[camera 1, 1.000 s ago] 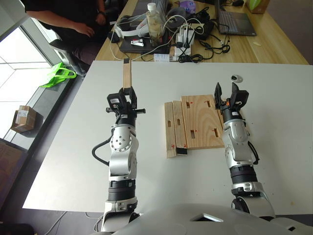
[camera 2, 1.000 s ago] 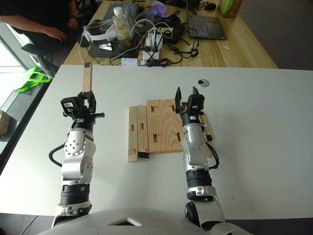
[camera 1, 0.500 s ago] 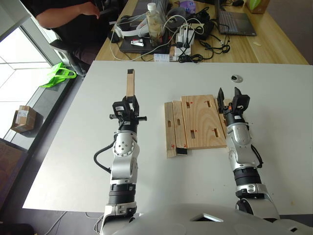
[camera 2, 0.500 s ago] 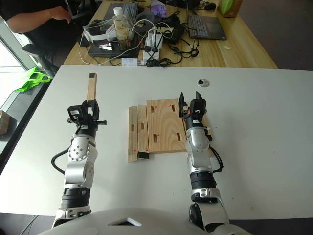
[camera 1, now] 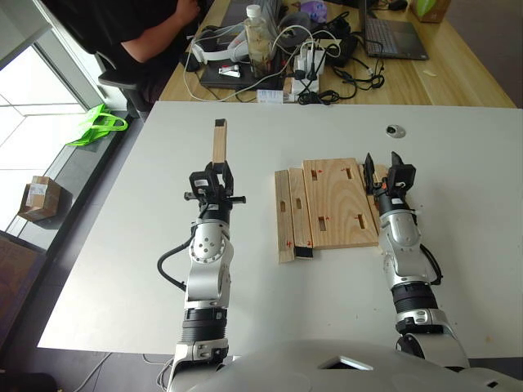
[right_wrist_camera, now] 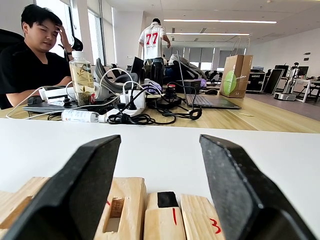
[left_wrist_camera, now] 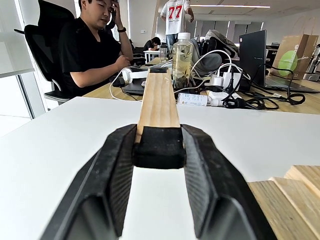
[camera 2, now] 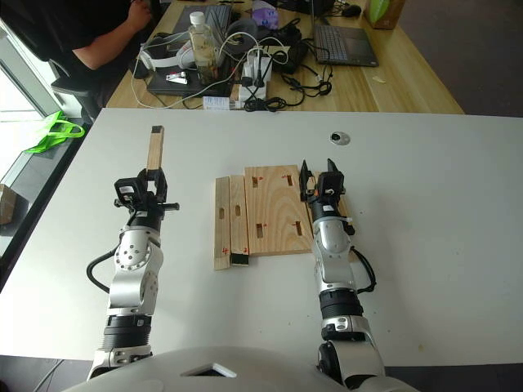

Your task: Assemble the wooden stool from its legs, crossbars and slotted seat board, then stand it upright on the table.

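The seat board [camera 1: 339,204] lies flat on the table [camera 1: 131,245], with 2 slats [camera 1: 283,214] touching its left side. The right gripper [camera 1: 382,162] is partly open, holding nothing, over sticks [right_wrist_camera: 165,225] at the board's right edge. The left gripper [camera 1: 214,173] is closed on 1 crossbar [camera 1: 218,139] pointing away.

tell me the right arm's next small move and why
Probably lower the right jaws and close them on one of the sticks beneath. They stand open just above the sticks lying along the board's right edge, and the left jaws already grip a crossbar.
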